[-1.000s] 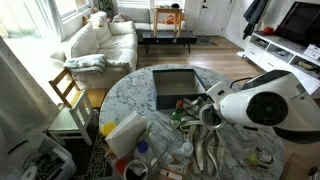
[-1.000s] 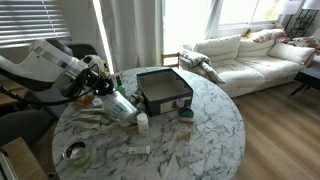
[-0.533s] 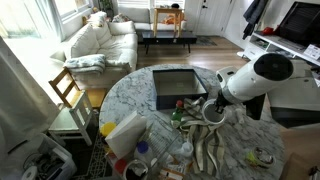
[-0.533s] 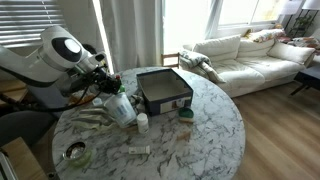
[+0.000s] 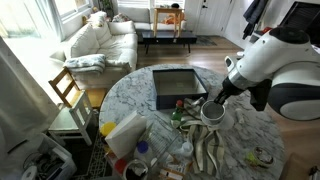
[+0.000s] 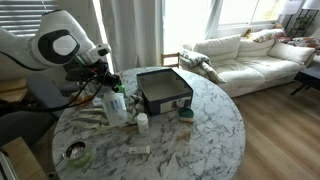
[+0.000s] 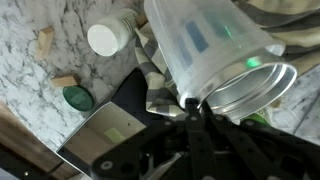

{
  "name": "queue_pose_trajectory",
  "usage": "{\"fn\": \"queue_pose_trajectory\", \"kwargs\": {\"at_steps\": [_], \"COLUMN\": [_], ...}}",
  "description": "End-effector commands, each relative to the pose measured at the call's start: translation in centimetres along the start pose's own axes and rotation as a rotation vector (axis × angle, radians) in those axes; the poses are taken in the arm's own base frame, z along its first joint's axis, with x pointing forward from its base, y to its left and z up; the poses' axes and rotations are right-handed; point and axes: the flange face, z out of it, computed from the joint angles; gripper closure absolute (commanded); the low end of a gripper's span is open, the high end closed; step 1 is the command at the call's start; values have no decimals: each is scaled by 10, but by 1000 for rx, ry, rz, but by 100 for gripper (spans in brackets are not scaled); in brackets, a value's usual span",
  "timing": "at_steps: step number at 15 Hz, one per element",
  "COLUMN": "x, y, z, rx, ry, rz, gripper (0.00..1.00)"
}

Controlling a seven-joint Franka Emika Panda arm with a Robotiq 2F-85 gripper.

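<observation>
My gripper (image 7: 190, 103) is shut on the rim of a clear plastic cup (image 7: 215, 45) with faint green and blue marks on its wall. One finger is inside the mouth and one is outside. In both exterior views the gripper (image 5: 219, 98) (image 6: 107, 82) holds the cup (image 5: 212, 111) (image 6: 114, 102) just above the round marble table (image 5: 240, 140) (image 6: 200, 130). The cup hangs next to a dark rectangular tray (image 5: 178, 86) (image 6: 163, 90).
A white-capped bottle (image 7: 107, 38), a green lid (image 7: 76, 97) and small wooden blocks (image 7: 44, 41) lie below the cup. A yellow-and-white bag (image 5: 125, 135), a round clear container and other clutter crowd the table. A wooden chair (image 5: 68, 90) and a sofa (image 6: 250, 55) stand beyond.
The arm has moved up a little while the wrist stayed over nearly the same spot. The cup has moved little and stays gripped at its rim.
</observation>
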Motion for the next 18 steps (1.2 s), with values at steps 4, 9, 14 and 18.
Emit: {"fn": "queue_pose_trajectory", "kwargs": {"at_steps": [4,9,14,18], "x": [-18,-30,-38,-38], "y": [15,34,51,56], "z": [-35,-44,-51,-57], "rx": [107,26,-44,-39], "ry": [39,9,-8,-1], "rz": [113,90,68,89], "gripper": [99,99,99,99]}}
